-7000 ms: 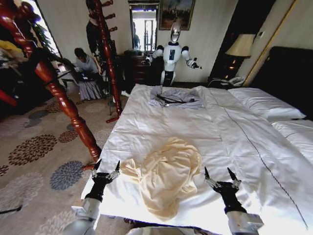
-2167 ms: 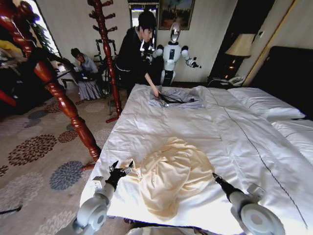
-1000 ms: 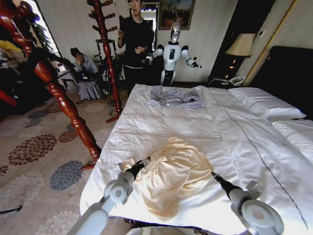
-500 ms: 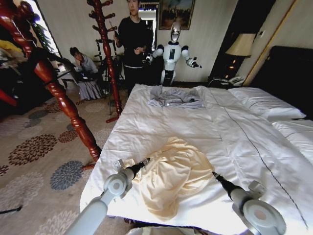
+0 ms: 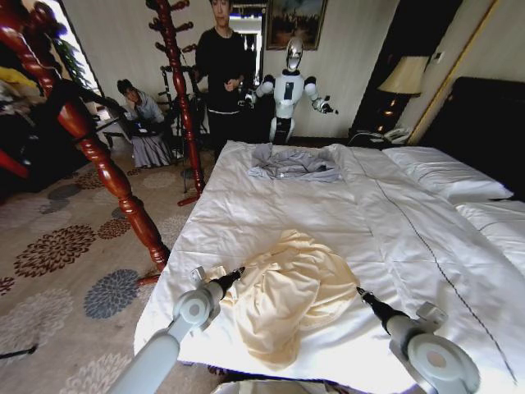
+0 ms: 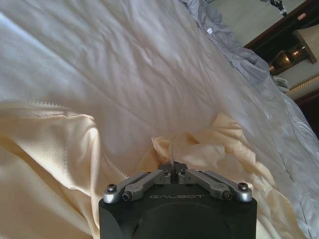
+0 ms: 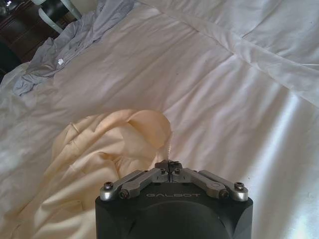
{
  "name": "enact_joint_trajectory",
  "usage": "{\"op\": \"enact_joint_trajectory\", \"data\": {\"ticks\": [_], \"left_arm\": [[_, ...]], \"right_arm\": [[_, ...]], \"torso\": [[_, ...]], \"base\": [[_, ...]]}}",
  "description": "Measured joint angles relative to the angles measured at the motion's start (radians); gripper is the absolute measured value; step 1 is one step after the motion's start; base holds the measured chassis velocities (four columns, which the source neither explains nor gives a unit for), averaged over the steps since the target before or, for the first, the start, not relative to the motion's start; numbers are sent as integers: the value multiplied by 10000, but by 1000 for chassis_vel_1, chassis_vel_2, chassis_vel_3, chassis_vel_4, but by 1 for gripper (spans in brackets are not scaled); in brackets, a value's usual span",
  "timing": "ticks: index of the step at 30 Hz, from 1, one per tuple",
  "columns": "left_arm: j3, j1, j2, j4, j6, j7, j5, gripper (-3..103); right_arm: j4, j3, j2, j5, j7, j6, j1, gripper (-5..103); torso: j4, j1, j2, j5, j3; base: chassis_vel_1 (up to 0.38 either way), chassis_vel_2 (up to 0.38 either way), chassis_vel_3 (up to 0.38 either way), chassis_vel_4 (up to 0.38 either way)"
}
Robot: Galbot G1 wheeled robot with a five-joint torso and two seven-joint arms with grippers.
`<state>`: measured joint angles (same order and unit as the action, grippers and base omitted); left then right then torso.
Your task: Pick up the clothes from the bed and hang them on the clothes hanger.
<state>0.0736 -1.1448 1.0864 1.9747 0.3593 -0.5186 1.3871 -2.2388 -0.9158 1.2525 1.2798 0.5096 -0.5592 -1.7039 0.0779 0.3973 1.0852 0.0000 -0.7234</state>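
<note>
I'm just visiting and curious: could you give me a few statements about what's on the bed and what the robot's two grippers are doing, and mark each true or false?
1. The cream sweatshirt lies crumpled on the bed. True.
2. The left gripper is wide open. False: its fingers are closed at the sweatshirt's edge.
3. A grey garment lies at the bed's far end. True.
4. The right gripper holds the sweatshirt in the air. False: it is closed, low beside the sweatshirt.

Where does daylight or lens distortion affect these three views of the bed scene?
Head view: window blown out, coat stand bowed by the wide lens. Left wrist view: soft sheen on the bed. Right wrist view: glare on the sheet beside the right gripper; sweatshirt evenly lit.
</note>
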Motion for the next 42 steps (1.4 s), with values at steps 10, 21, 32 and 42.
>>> {"op": "enact_joint_trajectory", "data": {"ticks": [10, 21, 32, 42], "left_arm": [[110, 233, -736, 879, -2, 513, -1387, 1], [674, 1427, -2273, 1863, 98, 329, -1511, 1], [257, 5166, -3430, 1413, 259, -357, -246, 1], [-953, 9342, -3757, 147, 711, -955, 768, 1]], "right_arm": [[-53, 261, -1061, -772, -310, 251, 276, 0], [-179, 168, -3138, -1482, -777, 703, 1374, 0], [793, 486, -5991, -343, -527, 1090, 4356, 0], [2099, 2247, -7476, -111, -490, 1427, 7955, 0]], "torso": [[0, 0, 0, 1, 0], [1, 0, 0, 1, 0], [1, 3, -2, 1, -2], [0, 4, -2, 4, -2]], "base": [[0, 0, 0, 0], [0, 0, 0, 0], [0, 0, 0, 0], [0, 0, 0, 0]]}}
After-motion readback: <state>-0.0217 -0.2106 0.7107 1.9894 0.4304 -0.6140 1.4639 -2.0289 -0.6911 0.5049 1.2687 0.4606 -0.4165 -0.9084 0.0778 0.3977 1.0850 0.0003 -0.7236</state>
